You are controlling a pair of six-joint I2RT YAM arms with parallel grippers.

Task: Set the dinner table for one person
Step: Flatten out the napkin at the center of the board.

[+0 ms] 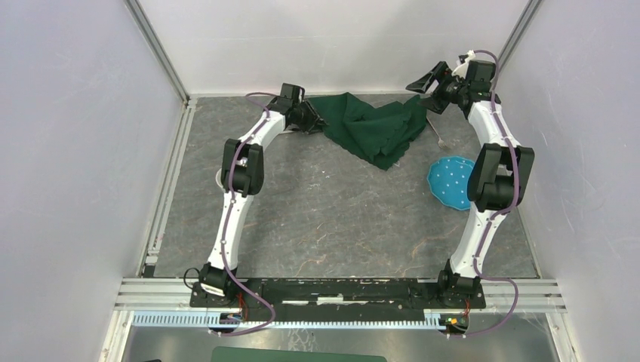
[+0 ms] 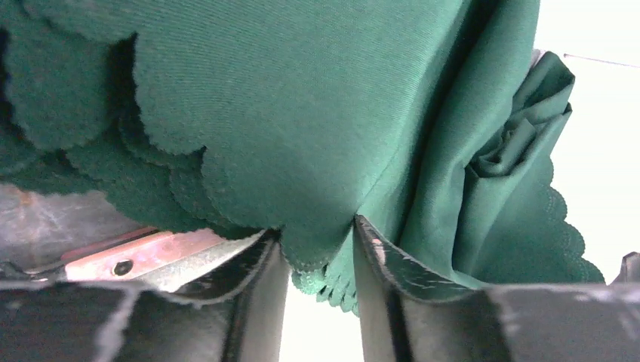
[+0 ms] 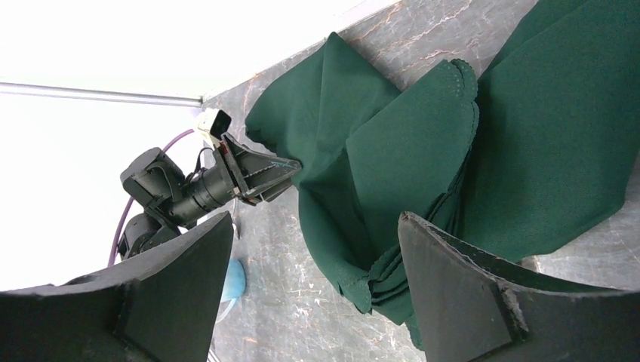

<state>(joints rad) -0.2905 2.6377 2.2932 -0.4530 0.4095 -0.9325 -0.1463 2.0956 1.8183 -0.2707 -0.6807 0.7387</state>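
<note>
Two arms stretched to the far edge of the dinner table, one at each side of a dark green cloth. Dinner table wide and flat, dark grey stone look with faint pale and reddish veins. Cloth bunched and folded in several layers at the far edge, a little right of the middle, one pointed corner toward the near edge. Low at the left end of the cloth, the left gripper, jaws partly closed around a scalloped hem, the hem between the two fingers and touching both. Firmly pinched or only enclosed: cannot tell. Above the far right corner, the right gripper, lifted off the stone, jaws spread wide with nothing between them, apart from the cloth and turned toward it. Near the right edge, about half way along it, a blue plate with small white dots, flat on the stone, partly hidden behind the right arm. Between plate and cloth, a thin pale thing, too small to name. Near the left edge, a small pale round thing, mostly covered by the left arm, too hidden to name.
</note>
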